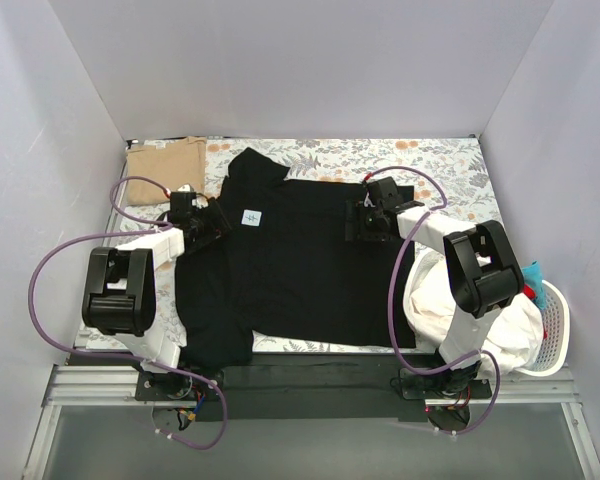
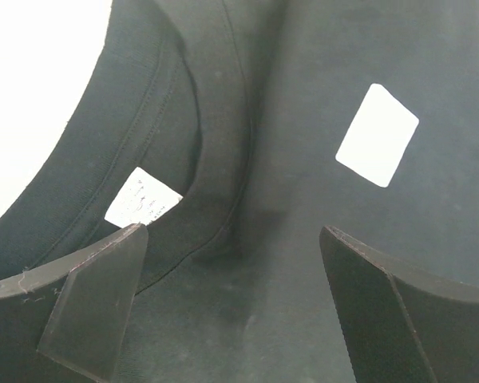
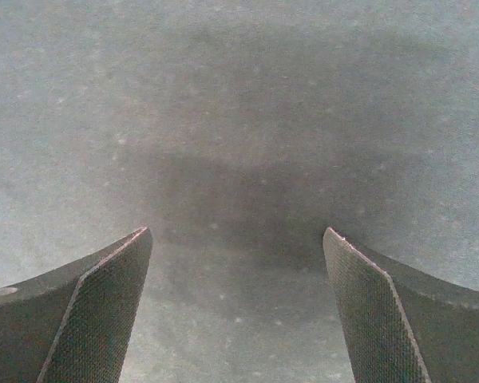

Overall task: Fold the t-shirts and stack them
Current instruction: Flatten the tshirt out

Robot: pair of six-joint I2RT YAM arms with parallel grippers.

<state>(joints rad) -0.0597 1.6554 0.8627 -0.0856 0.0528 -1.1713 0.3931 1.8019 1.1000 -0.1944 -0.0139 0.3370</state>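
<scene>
top view: shows plain black cotton t-shirt (image 1: 290,270) spread at centre, folded tan-beige t-shirt (image 1: 166,160) far-left | left wrist only: shows white collar tag (image 2: 142,198) | left gripper (image 2: 233,239), right gripper (image 3: 235,239): spread wide, empty | right wrist: blurs into dark fabric

Soft, even light fills the white-walled enclosure (image 1: 280,60) from above, so shadows under the arms stay faint. The plain black cotton t-shirt (image 1: 300,270) soaks the light up, and its folds barely read in the top view. At the left gripper (image 2: 233,230), the wide-apart fingers (image 2: 88,303) look slightly out of focus. The area up and left of the fingertips is blown out to pure white, while the small white square label (image 2: 378,136) ahead to the right is bright and crisp-edged. Ahead of the right gripper (image 3: 237,231) the cloth turns a washed, grainy grey, speckled with noise. A blurred dark shadow lies just beyond the gap between the fingertips.
</scene>
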